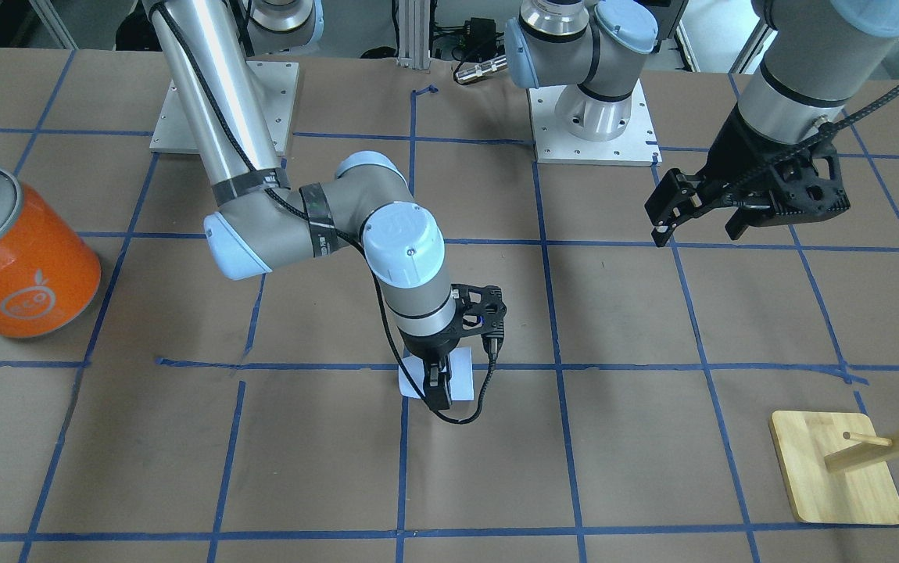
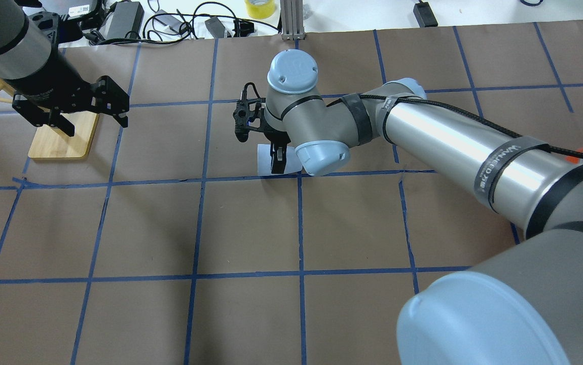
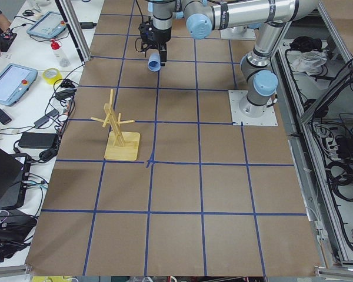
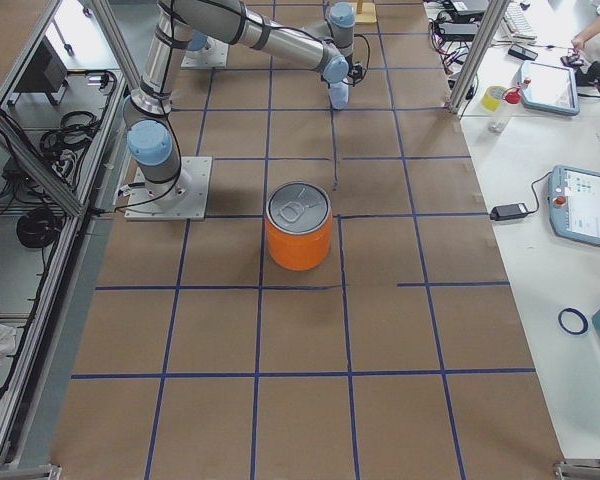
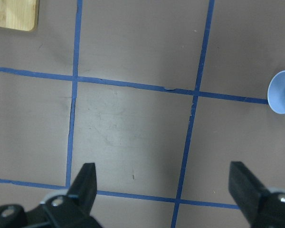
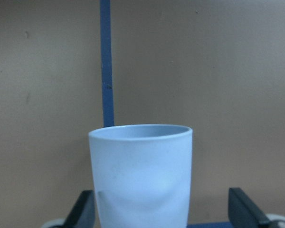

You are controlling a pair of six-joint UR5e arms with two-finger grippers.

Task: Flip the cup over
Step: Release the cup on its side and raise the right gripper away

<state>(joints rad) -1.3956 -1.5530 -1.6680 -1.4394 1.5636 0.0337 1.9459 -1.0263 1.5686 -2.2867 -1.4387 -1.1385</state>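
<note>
The right fingers (image 6: 241,206) stand spread wide on either side of the cup (image 6: 140,175) without clamping it — one just beside its wall, the other with a strip of bare bench (image 1: 653,438) showing between. The cup lies on its side about the middle of the bench, well in from every edge, its bluish mouth turned toward the left end. The step in hand looks like the right hand drawing away from the cup, leaving it for the left to grasp. To grasp it well, I would shift the left wrist until the cup sits midway, since an off-centre close would likely nudge the round wall and set it rolling; then close gently on the thin, tapered plastic and raise it clear before turning it. The left fingers (image 5: 85,183) are also spread and hold nothing, hovering over the bench's left half. The surface is brown paper gridded with blue tape (image 6: 105,57) — smooth, so the cup could slide. An orange can (image 1: 19,266) stands toward the right end, a wooden peg stand (image 1: 832,469) near the operators' edge toward the left end; control pendants (image 4: 585,205) lie on a side table beyond that edge.
</note>
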